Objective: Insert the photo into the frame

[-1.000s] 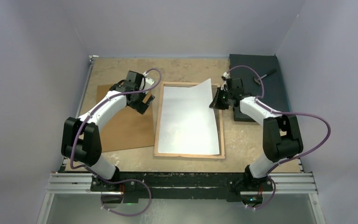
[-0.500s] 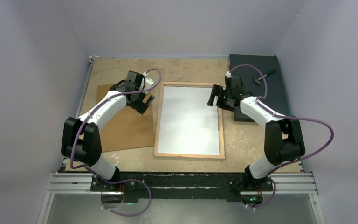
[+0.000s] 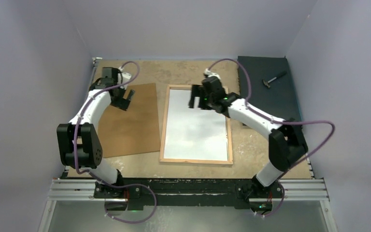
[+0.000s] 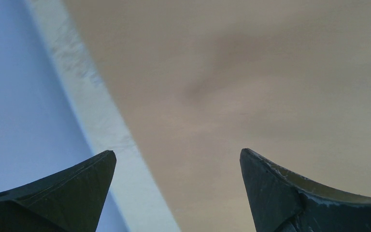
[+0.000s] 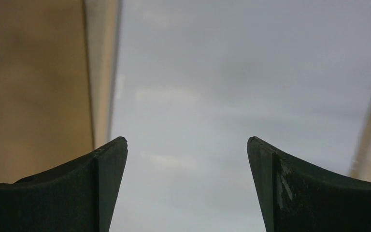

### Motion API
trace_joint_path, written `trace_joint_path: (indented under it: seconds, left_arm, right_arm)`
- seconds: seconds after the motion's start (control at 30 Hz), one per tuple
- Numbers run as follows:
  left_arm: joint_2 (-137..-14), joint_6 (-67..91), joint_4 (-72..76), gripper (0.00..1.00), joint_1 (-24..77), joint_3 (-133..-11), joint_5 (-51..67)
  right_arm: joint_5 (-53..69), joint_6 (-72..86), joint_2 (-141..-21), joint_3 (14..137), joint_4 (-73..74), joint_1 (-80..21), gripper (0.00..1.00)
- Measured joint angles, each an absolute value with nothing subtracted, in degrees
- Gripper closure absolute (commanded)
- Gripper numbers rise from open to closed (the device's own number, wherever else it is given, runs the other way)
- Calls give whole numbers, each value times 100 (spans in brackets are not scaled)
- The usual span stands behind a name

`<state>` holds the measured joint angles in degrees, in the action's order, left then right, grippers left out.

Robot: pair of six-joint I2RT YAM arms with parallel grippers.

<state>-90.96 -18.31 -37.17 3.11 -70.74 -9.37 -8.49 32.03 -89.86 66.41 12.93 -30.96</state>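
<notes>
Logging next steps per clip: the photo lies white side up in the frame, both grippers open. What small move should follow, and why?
Probably move the right gripper on left, toward the brown board. The photo looks flat inside the frame and the open gripper is already swinging left above it, though the pictures cannot show whether it is fully seated.

smooth white paper back of the photo (image 3: 194, 123), light wood frame (image 3: 196, 160), matt brown board (image 3: 128, 121)
</notes>
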Motion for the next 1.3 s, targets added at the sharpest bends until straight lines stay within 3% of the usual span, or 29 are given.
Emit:
trace_joint_path:
  seconds: [0.2,0.43,0.73,1.3]
  left_arm:
    - [-9391,-2340,-3564,6,-1162,-7214,-1151]
    - [-9789,-2836,-2775,11,-2211,-6910,-1844]
    - [-10254,-2947,-2001,14,-2248,-6274,-2119]
    - [-10318,-2880,-1286,15,-2244,-6051,-2102]
  right_arm:
    - [-834,3459,-10589,8586,1238,-4403,2]
    - [-788,3701,-12372,10481,1170,-4974,1]
    - [-792,3968,-13552,11196,1391,-4989,1]
    - [-576,4191,-14064,11902,1616,-5137,1]
